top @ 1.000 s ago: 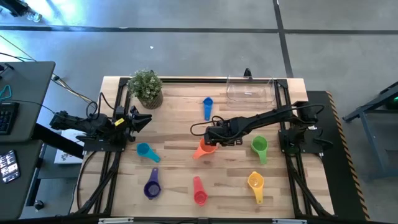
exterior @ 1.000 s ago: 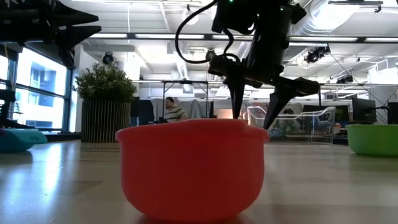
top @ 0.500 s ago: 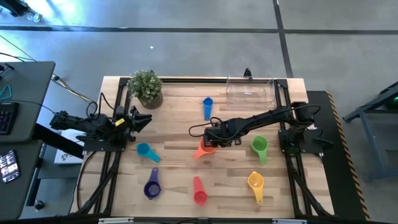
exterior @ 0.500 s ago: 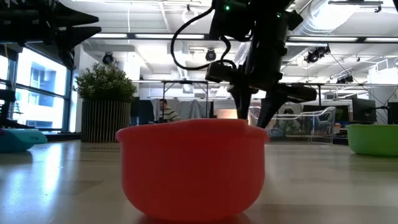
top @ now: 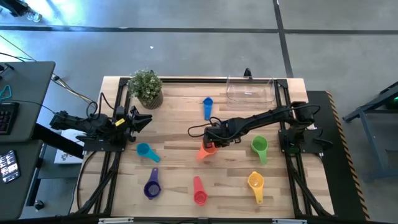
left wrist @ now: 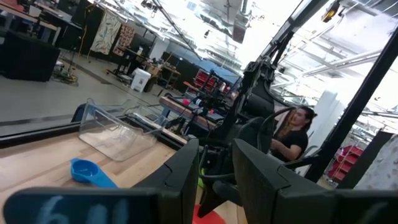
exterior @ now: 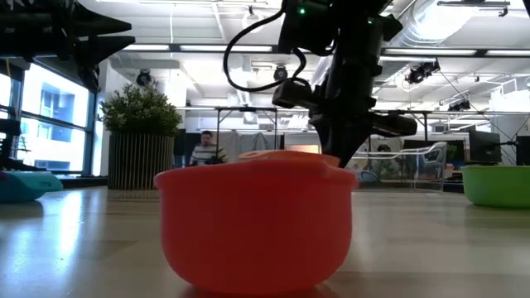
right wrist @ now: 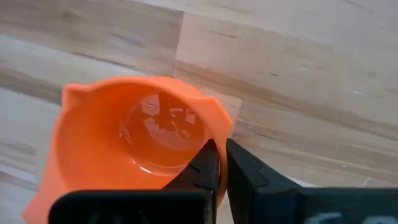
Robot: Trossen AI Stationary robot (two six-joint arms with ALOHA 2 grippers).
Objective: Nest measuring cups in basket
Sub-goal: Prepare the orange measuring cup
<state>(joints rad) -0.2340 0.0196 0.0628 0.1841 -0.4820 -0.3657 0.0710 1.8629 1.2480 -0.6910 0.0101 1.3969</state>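
- High view: your right pincer (top: 209,143) sits mid-frame, clamped on the rim of the orange cup (top: 204,151); the clear plastic basket (top: 250,91) lies upper right on the wooden surface (top: 174,168).
- Low view: a rounded red-pink cup (exterior: 252,223) fills the foreground.
- Left wrist view: your left pincer (left wrist: 214,180), parked at far left, holds nothing and stands parted.
- Right wrist view: dark fingers (right wrist: 208,168) pinch the glossy orange wall.

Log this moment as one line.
right pincer: shut on orange cup rim | left pincer: open, parked table's left | basket: empty
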